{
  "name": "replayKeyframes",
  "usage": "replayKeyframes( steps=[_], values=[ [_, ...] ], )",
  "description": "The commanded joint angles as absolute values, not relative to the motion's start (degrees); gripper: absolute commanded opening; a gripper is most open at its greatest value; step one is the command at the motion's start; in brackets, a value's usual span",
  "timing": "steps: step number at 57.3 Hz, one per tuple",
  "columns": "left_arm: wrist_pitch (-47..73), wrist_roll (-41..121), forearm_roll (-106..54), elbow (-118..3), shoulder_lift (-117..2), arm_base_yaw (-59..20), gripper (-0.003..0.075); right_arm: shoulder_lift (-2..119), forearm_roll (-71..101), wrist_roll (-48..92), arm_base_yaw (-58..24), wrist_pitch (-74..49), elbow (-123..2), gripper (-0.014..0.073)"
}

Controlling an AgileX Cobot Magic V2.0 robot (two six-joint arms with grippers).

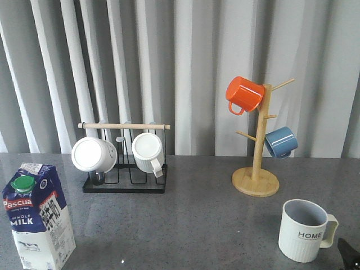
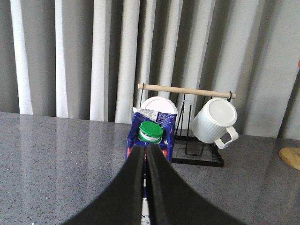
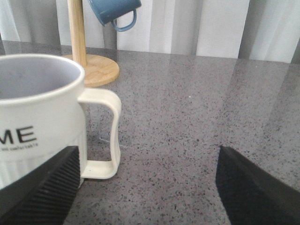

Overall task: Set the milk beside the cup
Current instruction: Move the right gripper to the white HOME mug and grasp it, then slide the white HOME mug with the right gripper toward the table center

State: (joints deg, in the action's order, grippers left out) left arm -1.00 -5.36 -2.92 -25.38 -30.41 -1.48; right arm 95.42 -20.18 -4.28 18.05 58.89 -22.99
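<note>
Milk [image 1: 37, 216]: gable-top carton, green cap on, upright at the front-left corner of the counter [image 1: 197, 225], not yet grasped. Cup [image 1: 302, 229]: white smooth-sided mug lettered HOME, near the front-right corner, well apart from the carton, its grey inside showing nothing in it. My left pincer [image 2: 144, 154]: fingers pressed together, empty, poised in front of the carton. My right pincer [image 3: 145, 187]: spread wide, empty, beside the cup's handle [image 3: 107, 136]. Step in hand, by my judgement: the approach. Next I must close the right fingers at the cup.
</note>
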Motion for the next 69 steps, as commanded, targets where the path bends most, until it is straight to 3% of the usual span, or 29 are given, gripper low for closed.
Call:
replayKeyframes(
  steps=[1, 49, 55, 66, 69],
  values=[
    [-5.4, -5.7, -3.3, -27.4, -30.7, -1.8, -0.0006, 96.5, -19.1, -3.3, 18.4, 66.7, -24.3, 0.0569],
    [-5.4, -5.7, -3.3, -27.4, -30.7, -1.8, -0.0006, 110.1, -23.9, -9.4, 18.3, 64.9, -38.1, 0.0545],
    [-5.4, -5.7, -3.3, -27.4, -30.7, -1.8, -0.0006, 111.4, -25.7, -10.4, 18.3, 65.0, -39.7, 0.0419],
    [-5.4, -5.7, -3.3, -27.4, -30.7, -1.8, -0.0006, 111.5, -25.7, -10.1, 16.5, 66.7, -40.2, -0.0001],
    [-5.4, -5.7, -3.3, -27.4, -30.7, -1.8, -0.0006, 111.3, -25.7, -10.8, 15.4, 66.8, -40.2, -0.0016]
  ],
)
